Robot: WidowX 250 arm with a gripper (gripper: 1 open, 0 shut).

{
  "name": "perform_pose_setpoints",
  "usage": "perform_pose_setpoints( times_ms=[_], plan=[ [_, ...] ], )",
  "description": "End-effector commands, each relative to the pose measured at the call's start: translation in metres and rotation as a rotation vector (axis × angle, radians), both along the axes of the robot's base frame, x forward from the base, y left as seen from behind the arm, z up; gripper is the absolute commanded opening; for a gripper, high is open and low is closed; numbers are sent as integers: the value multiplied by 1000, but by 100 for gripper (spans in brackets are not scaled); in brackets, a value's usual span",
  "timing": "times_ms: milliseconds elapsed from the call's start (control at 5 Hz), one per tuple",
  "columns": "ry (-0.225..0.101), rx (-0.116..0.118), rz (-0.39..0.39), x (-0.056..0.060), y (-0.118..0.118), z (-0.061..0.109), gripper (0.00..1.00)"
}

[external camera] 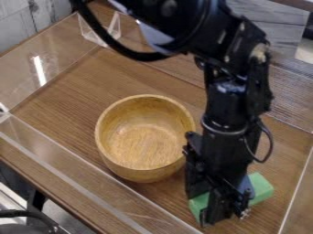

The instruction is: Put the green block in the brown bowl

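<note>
The claw (224, 208), black and pointing almost straight down, is clenched on the green block (251, 187) near the lower right of the scene. The claw's dark body covers most of the block; only its bright green right end and a sliver of green at the lower left edge of the claw show. Whether the block is resting on the table (86, 82) or is lifted slightly off it cannot be told from this angle.

Above the claw rises the robot arm (232, 101), black and bulky, with cables looping near its upper section. It leans in from the top of the scene and stands nearly upright over the block.

Just to the left of the claw sits the brown bowl (113, 114), round, light wooden, with visible grain and a thick rim. Its right wall is very close to the claw's body, and nothing can be seen inside it. The green block is outside the bowl, beside its lower right side.

The table is wood-grained brown. A clear plastic barrier (49, 151) runs along its left and front edges, catching pale reflections.
</note>
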State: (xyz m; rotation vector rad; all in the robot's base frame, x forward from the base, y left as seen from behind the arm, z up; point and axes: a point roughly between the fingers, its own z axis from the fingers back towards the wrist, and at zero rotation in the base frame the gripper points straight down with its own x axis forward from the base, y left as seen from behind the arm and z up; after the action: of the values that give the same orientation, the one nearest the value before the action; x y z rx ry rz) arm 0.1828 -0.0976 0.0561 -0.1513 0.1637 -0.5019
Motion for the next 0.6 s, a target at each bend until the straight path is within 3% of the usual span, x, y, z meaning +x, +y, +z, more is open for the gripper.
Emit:
perform_pose_setpoints(
  times_ms=[0,400],
  plan=[
    [-54,-29,32,9,5,22,0],
    [-63,-40,62,10,18,33,0]
  ],
)
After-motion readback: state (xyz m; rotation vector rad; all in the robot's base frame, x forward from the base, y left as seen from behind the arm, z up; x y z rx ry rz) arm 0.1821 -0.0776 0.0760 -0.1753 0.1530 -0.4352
